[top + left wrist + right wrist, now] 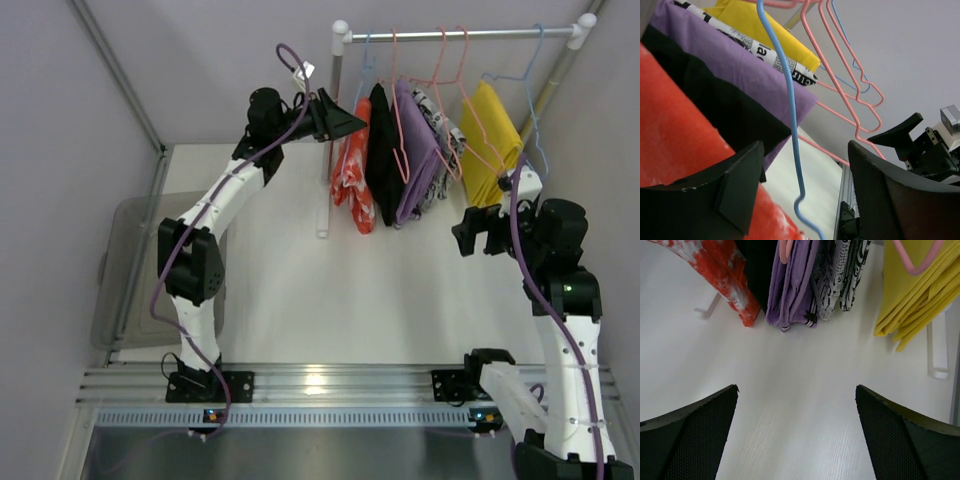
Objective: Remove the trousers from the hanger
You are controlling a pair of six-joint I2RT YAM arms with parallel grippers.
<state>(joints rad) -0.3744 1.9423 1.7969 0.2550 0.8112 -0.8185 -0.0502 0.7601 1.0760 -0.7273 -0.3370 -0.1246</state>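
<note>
The orange-red trousers (354,172) hang at the left end of the rack on the light-blue hanger (365,72). My left gripper (352,121) is open, level with the top of the trousers and just left of them. In the left wrist view the hanger's wire (790,100) runs down between my open fingers (735,185) without touching them. The trousers (675,140) fill the left of that view. My right gripper (467,234) is open and empty, below the yellow cloth (492,140) and apart from it. The right wrist view shows the trousers' lower end (725,270) far off.
A black garment (381,150), a purple one (415,150) and a black-and-white patterned one (442,135) hang beside the trousers on pink hangers (440,60). The white rack post (337,110) stands just left of them. A clear grey bin (130,270) sits at the table's left edge.
</note>
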